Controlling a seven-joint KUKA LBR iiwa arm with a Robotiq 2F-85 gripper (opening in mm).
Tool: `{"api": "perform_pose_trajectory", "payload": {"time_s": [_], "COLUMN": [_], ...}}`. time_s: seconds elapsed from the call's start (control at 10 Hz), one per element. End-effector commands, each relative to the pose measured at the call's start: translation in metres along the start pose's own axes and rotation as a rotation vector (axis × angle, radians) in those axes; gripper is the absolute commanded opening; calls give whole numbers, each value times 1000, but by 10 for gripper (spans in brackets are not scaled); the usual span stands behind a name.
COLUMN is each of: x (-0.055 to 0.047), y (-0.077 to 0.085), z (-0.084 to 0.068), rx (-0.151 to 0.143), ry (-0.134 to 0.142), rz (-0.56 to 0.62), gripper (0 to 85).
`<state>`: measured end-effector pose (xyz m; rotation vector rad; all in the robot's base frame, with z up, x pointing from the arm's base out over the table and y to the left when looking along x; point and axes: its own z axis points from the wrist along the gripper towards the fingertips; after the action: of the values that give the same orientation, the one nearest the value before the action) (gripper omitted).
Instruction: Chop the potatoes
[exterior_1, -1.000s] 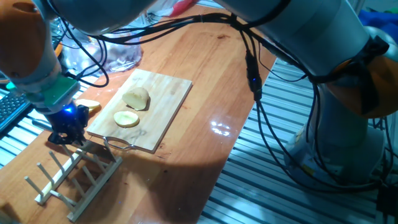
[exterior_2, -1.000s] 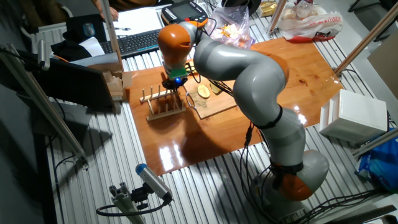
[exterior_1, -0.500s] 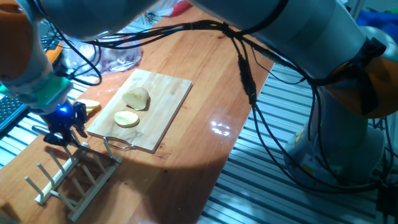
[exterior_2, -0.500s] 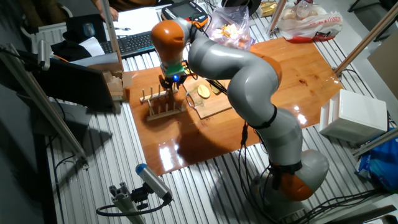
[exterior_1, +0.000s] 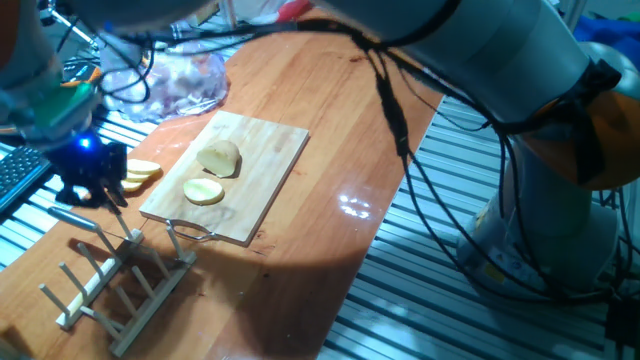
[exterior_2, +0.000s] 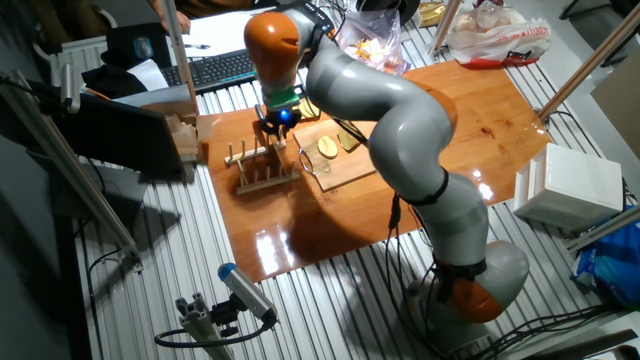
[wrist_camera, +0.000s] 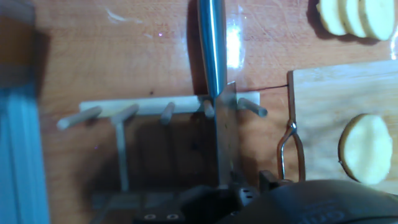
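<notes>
An unpeeled tan potato chunk (exterior_1: 220, 158) and one round slice (exterior_1: 203, 190) lie on the wooden cutting board (exterior_1: 265, 185). More slices (exterior_1: 140, 172) lie on the table left of the board; the hand view shows them too (wrist_camera: 354, 15). A metal knife (exterior_1: 85, 220) rests across the wooden peg rack (exterior_1: 110, 290); in the hand view it (wrist_camera: 216, 56) lies straight below the hand. My gripper (exterior_1: 92, 195) hangs just above the knife, fingers apart, holding nothing. In the other fixed view my gripper (exterior_2: 275, 125) is over the rack (exterior_2: 262, 170).
A clear plastic bag (exterior_1: 170, 85) lies behind the board. A wire handle (wrist_camera: 291, 149) sticks out of the board's near edge beside the rack. A keyboard (exterior_2: 215, 68) and clutter lie beyond the table's far side. The table edge runs along the right (exterior_1: 390, 220).
My gripper has risen from the rack. The knife stays lying on the rack. The potato pieces have not moved.
</notes>
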<state>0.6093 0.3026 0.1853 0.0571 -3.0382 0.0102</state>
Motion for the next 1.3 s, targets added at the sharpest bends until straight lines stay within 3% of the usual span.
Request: {"api": "perform_pose_trajectory", "payload": {"time_s": [0.0,0.3,0.7,1.2], "x": [2,8,9,10], "y": [0,-2,-8,-7], "z": [-10,-17,-19,-19], "rx": [-21,-19,-23,-61], "ry": [2,2,-51,-43], "rz": [-2,-9,-24,-35], "gripper": [0,0,0,0]}}
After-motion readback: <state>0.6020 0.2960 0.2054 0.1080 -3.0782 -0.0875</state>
